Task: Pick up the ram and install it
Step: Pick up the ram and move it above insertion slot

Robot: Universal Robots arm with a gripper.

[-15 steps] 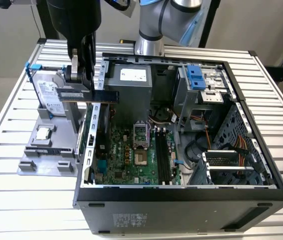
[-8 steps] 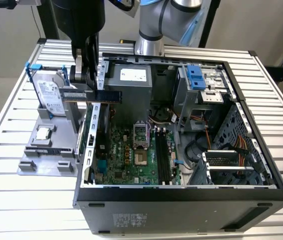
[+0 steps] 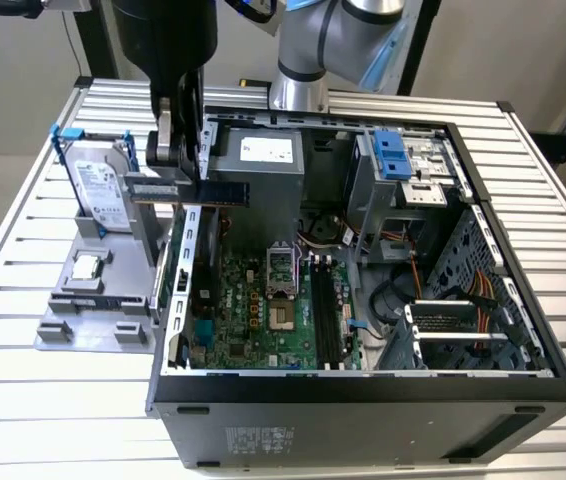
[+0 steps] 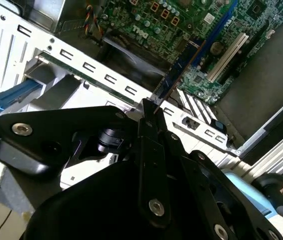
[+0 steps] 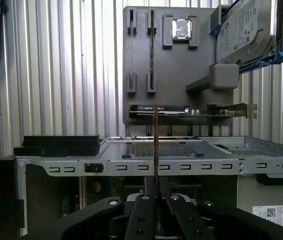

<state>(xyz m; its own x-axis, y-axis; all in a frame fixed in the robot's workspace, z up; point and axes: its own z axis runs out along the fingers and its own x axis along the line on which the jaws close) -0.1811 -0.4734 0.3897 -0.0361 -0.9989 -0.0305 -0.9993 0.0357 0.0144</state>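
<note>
We see the black gripper (image 3: 176,175) clamped on the long dark-blue ram stick (image 3: 221,191), above the open black computer case's (image 3: 363,388) wall at the exterior view's left. Its fingers (image 4: 145,120) hide part of the stick.

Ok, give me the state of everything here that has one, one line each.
computer case, lying on its side, open.
ram, gripped, held in the air over the case's wall, not installed.
hand, shut on the ram.
hard drive, standing on edge in the grey holder, outside the case.
</note>
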